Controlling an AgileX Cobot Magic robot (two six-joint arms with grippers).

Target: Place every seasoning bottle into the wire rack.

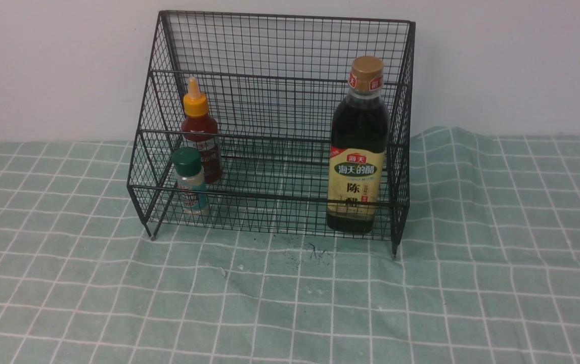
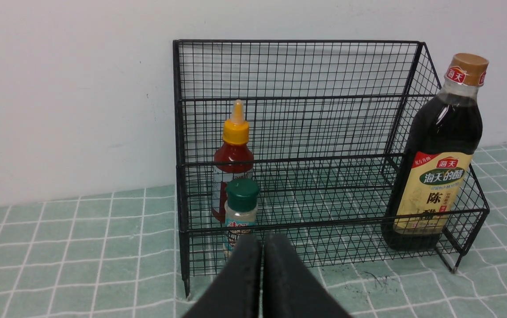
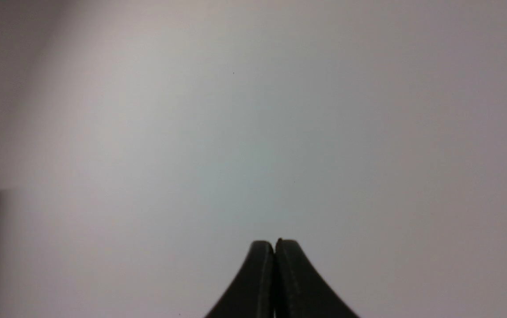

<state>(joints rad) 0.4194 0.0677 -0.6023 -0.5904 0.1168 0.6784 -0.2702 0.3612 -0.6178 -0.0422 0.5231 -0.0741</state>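
Note:
The black wire rack (image 1: pixel 279 76) stands at the back by the wall. In its lower front tier the tall dark vinegar bottle (image 1: pixel 358 151) stands upright at the right and the tiny green-capped shaker (image 1: pixel 190 182) at the left. The red sauce bottle (image 1: pixel 201 132) with the orange nozzle cap stands upright just behind the shaker. The left wrist view shows the rack (image 2: pixel 297 66), vinegar bottle (image 2: pixel 439 154), sauce bottle (image 2: pixel 234 145) and shaker (image 2: pixel 240 205). My left gripper (image 2: pixel 262 240) is shut and empty, in front of the rack. My right gripper (image 3: pixel 274 244) is shut and empty, facing a blank wall.
A green checked tablecloth (image 1: pixel 290 303) covers the table, rumpled at the rack's right (image 1: pixel 451 146). A white wall (image 1: pixel 47 65) stands directly behind the rack. Small dark smudges (image 1: pixel 310 250) mark the cloth in front of the rack. Neither arm shows in the front view.

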